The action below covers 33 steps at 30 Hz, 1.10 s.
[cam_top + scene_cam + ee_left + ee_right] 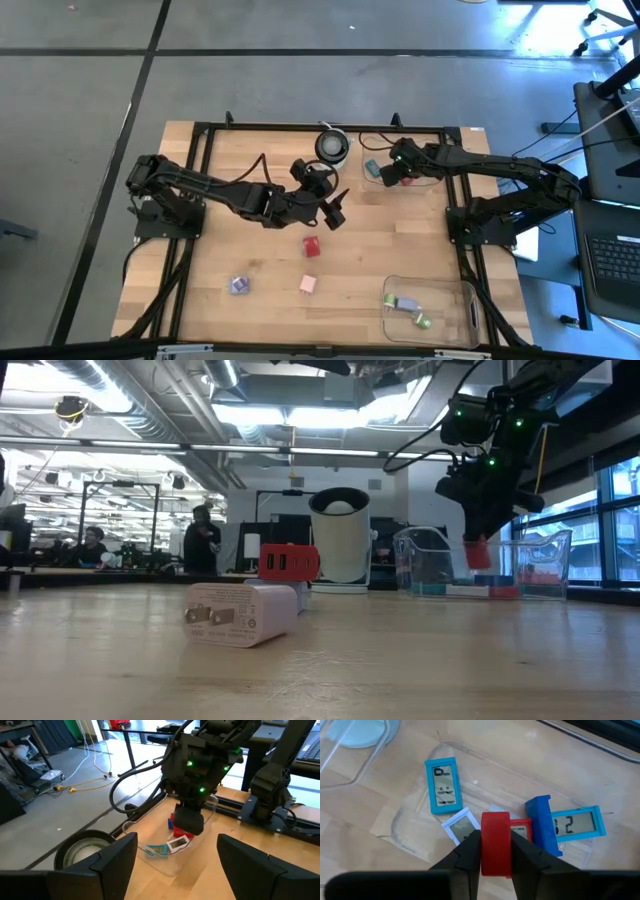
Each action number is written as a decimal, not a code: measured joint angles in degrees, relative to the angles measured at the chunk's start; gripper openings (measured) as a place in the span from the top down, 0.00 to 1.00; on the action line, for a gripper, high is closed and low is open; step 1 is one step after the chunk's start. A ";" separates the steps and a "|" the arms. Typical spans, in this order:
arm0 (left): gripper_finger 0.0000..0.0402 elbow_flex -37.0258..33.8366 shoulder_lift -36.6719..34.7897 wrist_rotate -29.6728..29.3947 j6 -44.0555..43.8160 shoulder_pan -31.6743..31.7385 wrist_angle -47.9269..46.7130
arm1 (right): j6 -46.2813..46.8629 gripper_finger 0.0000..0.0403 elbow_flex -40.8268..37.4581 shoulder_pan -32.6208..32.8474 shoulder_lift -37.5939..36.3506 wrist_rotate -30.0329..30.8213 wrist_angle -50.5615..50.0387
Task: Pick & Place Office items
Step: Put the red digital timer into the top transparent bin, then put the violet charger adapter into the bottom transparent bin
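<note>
Round white-and-black object at table's far edge; clear trays; people behind.

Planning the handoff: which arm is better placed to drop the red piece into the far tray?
The right. Its gripper is shut on the red piece right above the far tray. The left gripper is open, empty, beside the tray near mid-table.

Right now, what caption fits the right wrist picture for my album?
Right gripper holds a red piece over a clear tray of blue pieces.
</note>
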 joint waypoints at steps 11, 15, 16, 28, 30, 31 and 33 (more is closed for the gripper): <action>0.32 0.00 0.02 1.79 -1.77 0.00 -0.03 | -0.15 0.66 0.00 0.00 0.00 0.01 0.01; 0.32 0.00 0.02 6.01 -7.13 0.00 -0.97 | -0.15 0.58 0.00 0.00 0.00 -0.03 0.01; 0.32 0.00 0.02 7.19 -8.14 0.00 -1.58 | -0.15 0.56 0.00 0.00 0.00 -0.47 0.00; 0.33 0.00 0.02 33.92 -35.24 -0.26 -26.66 | -3.40 0.41 3.33 0.00 -0.02 -9.40 -0.06; 0.33 0.00 0.02 40.70 -39.79 -1.12 -33.39 | -4.55 0.40 4.10 0.00 -0.02 -9.89 -0.05; 0.33 0.00 0.02 43.35 -41.48 -1.90 -36.74 | -5.03 0.40 4.43 0.00 -0.04 -9.87 -0.03; 0.33 0.00 0.02 47.18 -44.19 -4.10 -42.57 | -6.08 0.40 4.93 0.00 -0.04 -9.87 -0.06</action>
